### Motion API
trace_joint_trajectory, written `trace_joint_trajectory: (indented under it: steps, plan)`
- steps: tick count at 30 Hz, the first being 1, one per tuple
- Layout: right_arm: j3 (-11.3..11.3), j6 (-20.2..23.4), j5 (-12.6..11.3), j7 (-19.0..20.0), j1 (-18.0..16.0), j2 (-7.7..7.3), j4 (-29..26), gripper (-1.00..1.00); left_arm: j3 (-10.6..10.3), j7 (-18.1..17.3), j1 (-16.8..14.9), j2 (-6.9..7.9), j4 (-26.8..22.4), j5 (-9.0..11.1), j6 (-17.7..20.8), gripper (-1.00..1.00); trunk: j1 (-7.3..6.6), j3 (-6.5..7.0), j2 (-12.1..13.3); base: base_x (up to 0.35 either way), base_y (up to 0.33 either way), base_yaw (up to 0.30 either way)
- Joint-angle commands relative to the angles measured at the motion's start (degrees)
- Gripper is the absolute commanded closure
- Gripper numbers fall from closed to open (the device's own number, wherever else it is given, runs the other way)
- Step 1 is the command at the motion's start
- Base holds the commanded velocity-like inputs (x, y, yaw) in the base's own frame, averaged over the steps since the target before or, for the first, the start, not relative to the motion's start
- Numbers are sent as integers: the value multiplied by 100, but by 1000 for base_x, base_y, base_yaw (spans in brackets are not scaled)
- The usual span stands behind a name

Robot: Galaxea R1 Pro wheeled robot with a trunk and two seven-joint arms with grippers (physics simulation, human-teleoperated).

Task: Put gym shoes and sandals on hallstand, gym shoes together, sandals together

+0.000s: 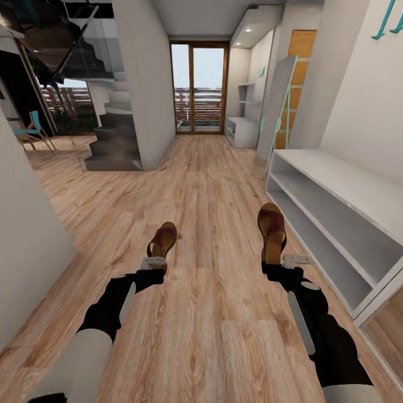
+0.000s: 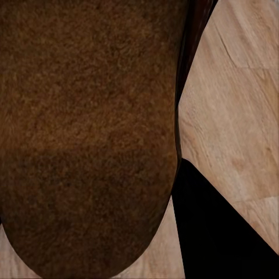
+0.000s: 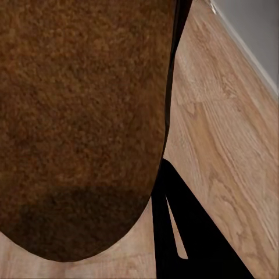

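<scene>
Brown leather slip-on sandals, one held in the left gripper's jaws, the other in the right gripper's, await placing side by side on the pale grey-white two-tier rack alongside.

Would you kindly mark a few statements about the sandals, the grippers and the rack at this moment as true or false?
1. Each gripper holds one brown sandal. True: the left gripper has the left sandal, the right gripper the right sandal.
2. Both sandals already sit on the shoe rack. False: they are held over the corridor floor.
3. The rack stands on the robot's right. True.
4. A gym shoe lies on the rack's top shelf. False: its visible shelves are bare.
5. The right sandal is nearer the rack. True.
</scene>
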Motion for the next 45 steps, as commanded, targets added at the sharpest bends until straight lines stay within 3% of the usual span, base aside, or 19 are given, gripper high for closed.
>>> trace_joint_trajectory:
  steps: [1,13,45]
  plan:
    - [6,26,-68,-55,-3,-3,-8,100,36,-57,-4,-9,-9,-68,25,100,2,-5,-2,348,-2,0]
    - [188,26,-69,-57,-3,-3,-8,100,36,-56,-4,-36,-7,-67,20,100,2,-5,-2,347,0,0]
    - [208,26,-76,-61,-3,-3,-8,100,36,-57,-4,-36,-7,-67,18,100,2,-5,-2,347,0,41]
